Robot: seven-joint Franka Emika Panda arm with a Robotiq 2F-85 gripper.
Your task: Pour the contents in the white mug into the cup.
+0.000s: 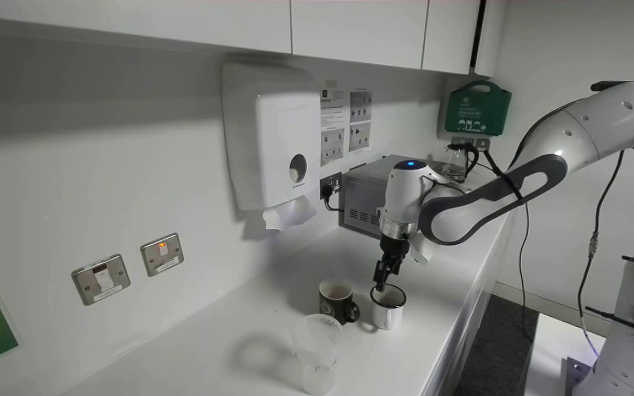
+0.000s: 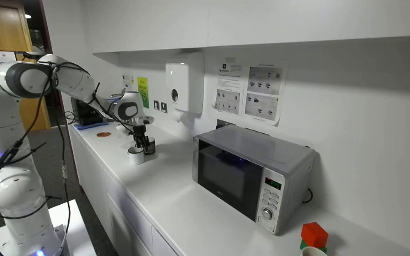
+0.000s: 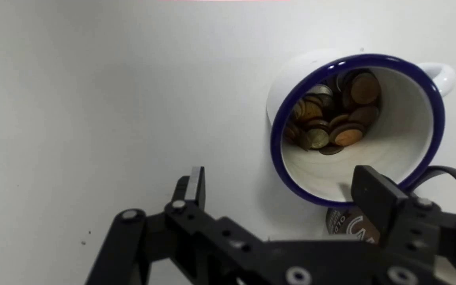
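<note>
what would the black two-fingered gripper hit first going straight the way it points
Likely the round white mug with a blue rim: in the wrist view, one finger of the open gripper overlaps its mouth. Depth is unclear: it could strike rim or inner wall.

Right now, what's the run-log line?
pincer: open at white mug; white mug: upright on counter, coins inside; cup: on counter; pour: not yet done

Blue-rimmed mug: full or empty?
Partial: wrist view shows mostly brownish metal coins inside the white, blue-rimmed handled mug, inner wall bare above.
</note>
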